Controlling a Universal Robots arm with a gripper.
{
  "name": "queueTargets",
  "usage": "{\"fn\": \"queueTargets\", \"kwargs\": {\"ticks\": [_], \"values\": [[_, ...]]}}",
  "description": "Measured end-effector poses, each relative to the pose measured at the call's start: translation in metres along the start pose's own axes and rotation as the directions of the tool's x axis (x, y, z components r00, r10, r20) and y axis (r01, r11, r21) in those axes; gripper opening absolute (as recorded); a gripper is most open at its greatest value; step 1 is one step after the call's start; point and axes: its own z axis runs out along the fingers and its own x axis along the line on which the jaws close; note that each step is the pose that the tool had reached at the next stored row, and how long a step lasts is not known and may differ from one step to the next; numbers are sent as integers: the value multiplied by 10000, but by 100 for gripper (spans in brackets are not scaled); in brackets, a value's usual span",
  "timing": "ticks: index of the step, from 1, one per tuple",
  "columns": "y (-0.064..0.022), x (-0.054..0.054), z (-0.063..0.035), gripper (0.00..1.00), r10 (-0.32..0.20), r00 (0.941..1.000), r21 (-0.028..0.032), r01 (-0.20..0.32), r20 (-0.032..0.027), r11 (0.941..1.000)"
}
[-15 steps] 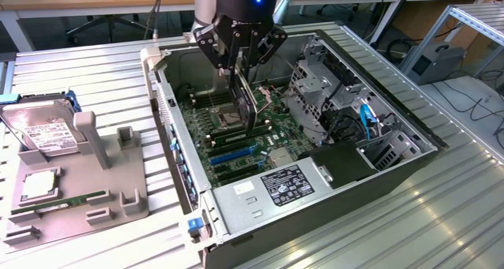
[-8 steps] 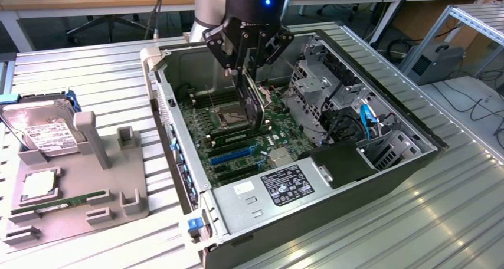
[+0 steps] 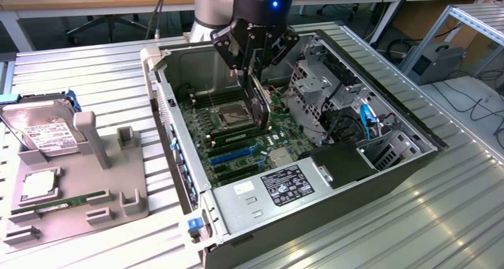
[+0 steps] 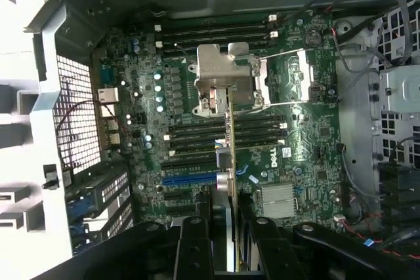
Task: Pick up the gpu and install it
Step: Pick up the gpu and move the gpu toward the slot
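End effector (image 4: 226,209) grips gpu (image 4: 230,141) upright — above mobo (image 4: 283,157) in case (image 3: 339,222).

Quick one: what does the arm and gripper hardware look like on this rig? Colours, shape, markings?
The arm has a silver-grey rounded link beside a glossy black wrist housing with a lit blue light. The gripper is all black, with jaws built from bolted linkage bars. I can't make out any markings.
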Motion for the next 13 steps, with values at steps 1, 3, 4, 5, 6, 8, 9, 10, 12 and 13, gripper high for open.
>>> {"fn": "queueTargets", "kwargs": {"ticks": [1, 3, 4, 5, 6, 8, 9, 10, 12, 13], "values": [[2, -17, 5, 27, 1, 10000, 1, -1, 0, 10000], [4, -37, 12, 27, 1, 10000, 0, -1, 0, 10000], [5, -49, 16, 27, 0, 10000, 0, 0, 0, 10000], [6, -59, 19, 27, 0, 10000, 0, 0, 0, 10000], [7, -71, 23, 27, 0, 10000, 0, 0, 0, 10000], [9, -92, 30, 27, 0, 10000, 0, 0, 0, 10000], [10, -104, 34, 27, 0, 10000, 1, 0, 0, 10000], [11, -115, 37, 27, 0, 10000, 1, 0, 0, 10000], [14, -137, 45, 27, 0, 10000, 0, 0, 0, 10000], [14, -146, 48, 27, 0, 10000, 1, 0, 0, 10000]]}}
